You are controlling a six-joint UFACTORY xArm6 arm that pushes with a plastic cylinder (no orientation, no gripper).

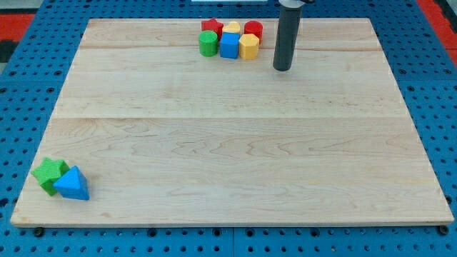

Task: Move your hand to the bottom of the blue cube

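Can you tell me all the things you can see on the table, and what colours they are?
blue cube: 1, blue, top cluster, middle front
green cylinder: 1, green, left of the cube
yellow block: 1, yellow, right of the cube
red star: 1, red, cluster back left
yellow block behind: 1, yellow, cluster back middle
red cylinder: 1, red, cluster back right
green block: 1, green, bottom left corner
blue triangle: 1, blue, touching the green block
wooden board: 1, pale wood
my tip: 1, dark, right of the cluster

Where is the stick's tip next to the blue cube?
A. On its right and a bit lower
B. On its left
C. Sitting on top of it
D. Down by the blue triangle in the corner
A: my tip rests on the board to the view's right of the blue cube, slightly lower, past the yellow block, touching neither.
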